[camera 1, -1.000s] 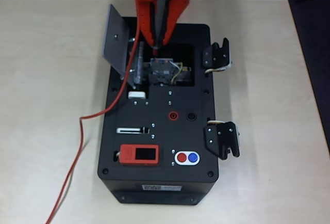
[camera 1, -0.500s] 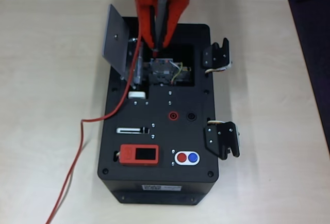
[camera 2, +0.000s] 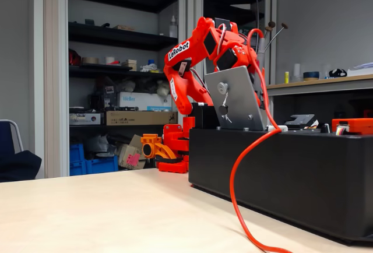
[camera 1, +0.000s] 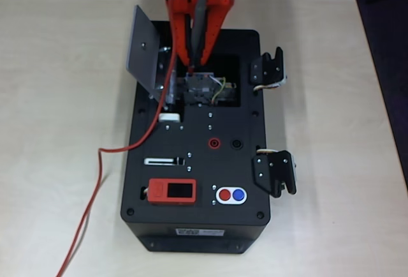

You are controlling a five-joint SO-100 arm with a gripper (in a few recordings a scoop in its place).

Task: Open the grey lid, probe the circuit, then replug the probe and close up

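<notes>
clearly the probing step is under way: in the overhead view the gripper at top centre is clamped on the probe, holding it nearly upright so its dark tip drops into the open recess of the black box, onto the circuit. the grey lid stands swung up at the upper left, clearing access. the red cable trails off lower left.

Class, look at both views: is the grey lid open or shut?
Open. The grey lid stands tilted up at the black box's edge, exposing the circuit.
</notes>
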